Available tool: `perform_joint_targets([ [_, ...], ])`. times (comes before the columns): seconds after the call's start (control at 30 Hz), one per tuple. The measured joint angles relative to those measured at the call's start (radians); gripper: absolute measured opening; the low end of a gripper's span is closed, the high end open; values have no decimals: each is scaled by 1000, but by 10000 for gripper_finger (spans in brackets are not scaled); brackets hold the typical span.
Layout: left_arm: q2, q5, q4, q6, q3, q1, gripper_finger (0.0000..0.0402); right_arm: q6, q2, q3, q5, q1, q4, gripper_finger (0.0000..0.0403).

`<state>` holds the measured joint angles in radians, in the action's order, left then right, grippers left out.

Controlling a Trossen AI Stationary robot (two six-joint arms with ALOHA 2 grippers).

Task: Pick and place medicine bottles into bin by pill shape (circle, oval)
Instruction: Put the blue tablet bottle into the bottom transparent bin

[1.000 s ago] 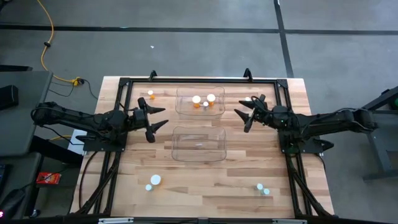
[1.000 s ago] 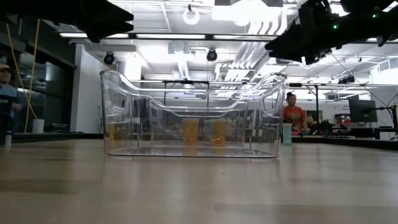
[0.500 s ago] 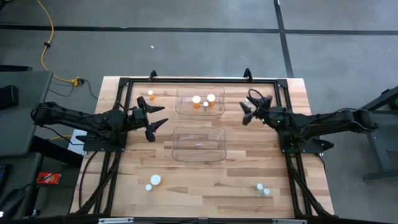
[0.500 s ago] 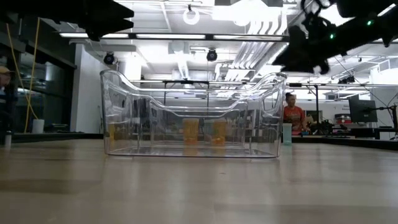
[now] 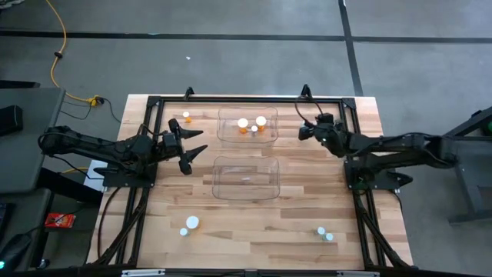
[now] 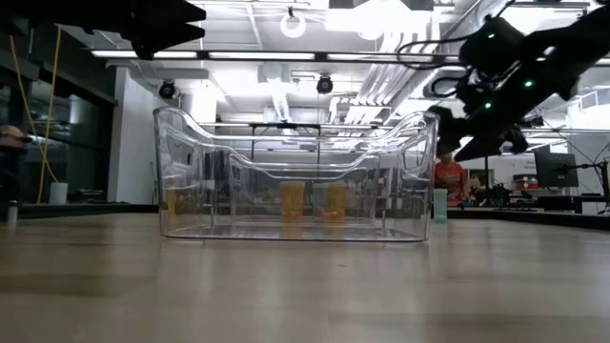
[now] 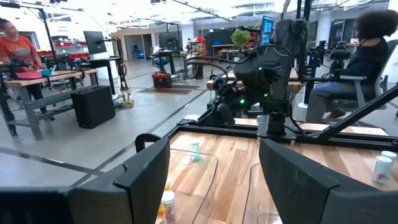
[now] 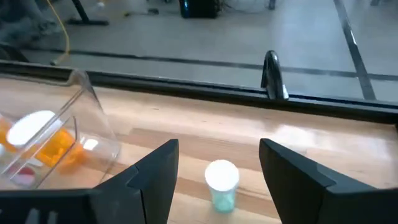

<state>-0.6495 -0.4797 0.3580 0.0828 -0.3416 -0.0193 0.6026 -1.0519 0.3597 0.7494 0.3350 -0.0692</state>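
Right gripper (image 8: pixel 214 163) hung over the far right part of the desk (image 5: pixel 307 192), fingers (image 8: pixel 152 171) spread wide and empty. A pale teal bottle (image 8: pixel 221 184) stood between them and a little ahead of the tips, touching neither. Likely lined up this way so both fingers could drop either side of it.

The bottle stood upright, long axis vertical, white cap toward the camera, base on the wood. Beyond the one finger sat the far bin (image 8: pixel 59 146), clear-walled, with orange bottles (image 8: pixel 43 140) already inside; probably the shape group sorted so far.

Left gripper (image 5: pixel 191 144) waited beside the near bin (image 5: pixel 246 178), fingers apart, nothing held. Another orange bottle (image 5: pixel 186 117) stood on the desk off to its far side, upright.
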Motion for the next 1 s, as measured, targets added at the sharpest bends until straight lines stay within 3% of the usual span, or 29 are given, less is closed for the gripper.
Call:
perform_joint_targets([
  [0.5,0,0,-2,0,0,0,239,106,-332,169,5,59,113,216],
  [1.0,0,0,-2,-1,0,0,239,124,-402,171,-62,106,103,216],
])
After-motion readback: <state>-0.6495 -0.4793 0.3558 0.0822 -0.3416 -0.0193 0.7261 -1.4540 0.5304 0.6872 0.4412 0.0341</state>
